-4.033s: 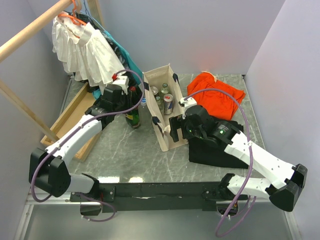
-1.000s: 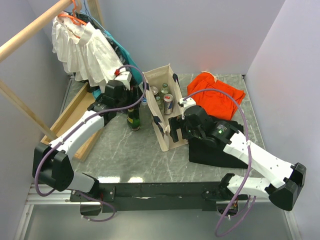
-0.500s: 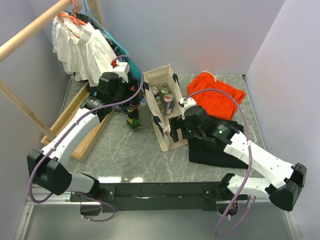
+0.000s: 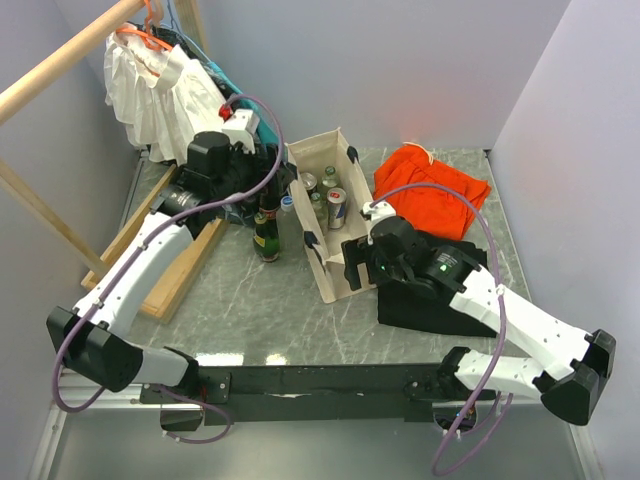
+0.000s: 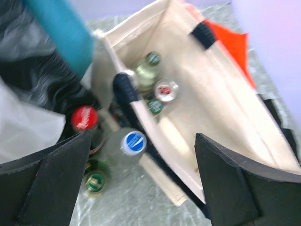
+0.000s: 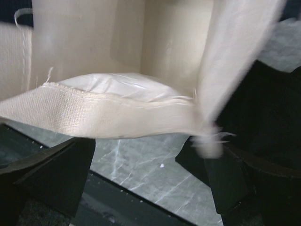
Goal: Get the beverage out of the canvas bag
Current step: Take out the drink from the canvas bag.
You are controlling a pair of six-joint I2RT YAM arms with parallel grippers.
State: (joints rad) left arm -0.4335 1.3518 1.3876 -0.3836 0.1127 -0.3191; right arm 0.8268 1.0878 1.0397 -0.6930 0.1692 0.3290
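Note:
The beige canvas bag (image 4: 335, 262) stands open mid-table, its black strap handle (image 5: 125, 88) on the left wall. Inside it are beverages: a silver can (image 5: 165, 90) and green-capped bottles (image 5: 153, 58). Three bottles stand outside on its left: a blue-capped clear one (image 5: 134, 141), a red-capped one (image 5: 84, 117) and a green-capped one (image 5: 95, 181). My left gripper (image 5: 143, 136) hovers open above these, holding nothing (image 4: 270, 190). My right gripper (image 6: 138, 148) is at the bag's front right corner (image 4: 352, 262), jaws wide, with the bag's rim (image 6: 103, 115) lying across just beyond its fingertips.
An orange cloth (image 4: 430, 185) lies at the back right. A black pad (image 4: 430, 300) sits under my right arm. A wooden rack (image 4: 150, 240) with hanging white shirt (image 4: 165, 95) and teal garment (image 5: 61, 33) crowds the left side.
My left gripper has opened, let go of the dark green bottle beside the bag, and lifted up and back. My right gripper has barely moved at the bag's corner.

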